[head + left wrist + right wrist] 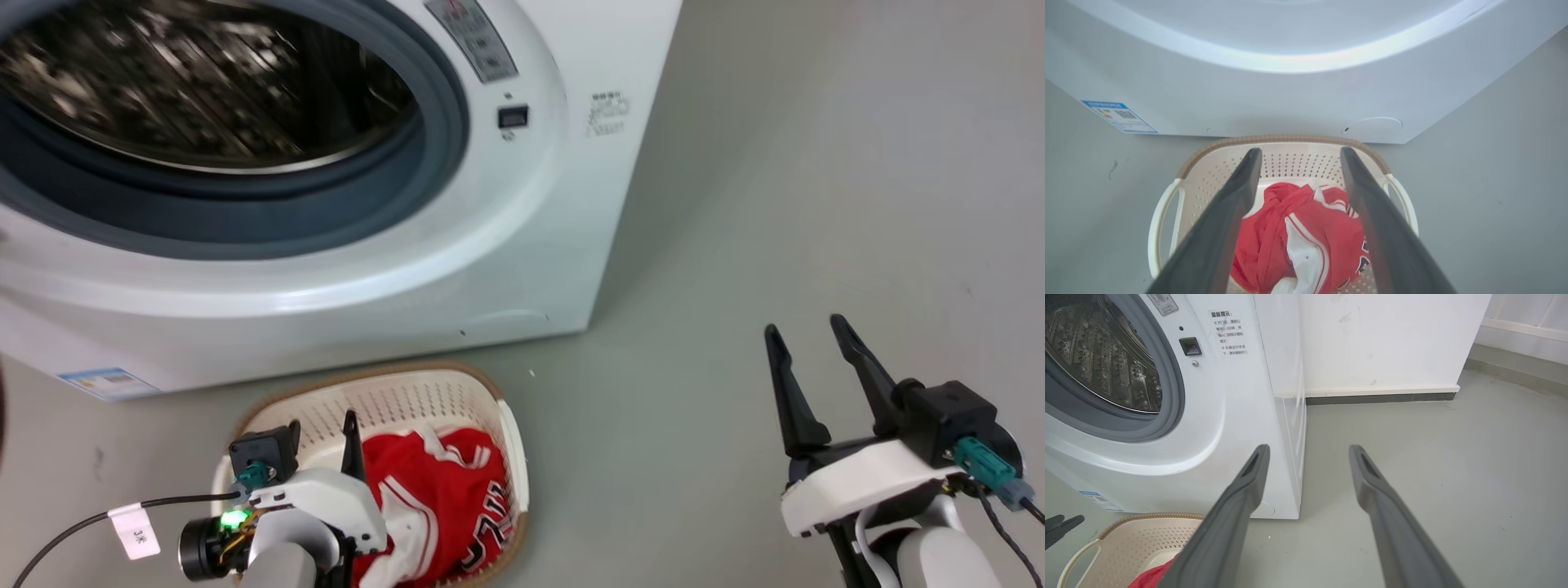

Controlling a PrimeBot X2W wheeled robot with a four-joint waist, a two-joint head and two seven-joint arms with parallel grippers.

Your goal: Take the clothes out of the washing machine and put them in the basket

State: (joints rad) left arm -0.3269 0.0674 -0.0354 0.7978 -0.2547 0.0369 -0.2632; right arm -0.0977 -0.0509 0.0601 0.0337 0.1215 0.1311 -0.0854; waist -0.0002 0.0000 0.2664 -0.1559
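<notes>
Held left tool (1300,152) wide, empty, above clothes (1306,232) in basket (1282,139), right tool (806,325) wide too; seemed best raised straight up, snagging no fabric.

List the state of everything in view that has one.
washing machine: porthole uncovered, visible drum empty.
basket: upright on the floor, partly filled.
clothes: crumpled in the basket.
left gripper: open, empty, above the basket.
right gripper: open, empty, over the floor.
</notes>
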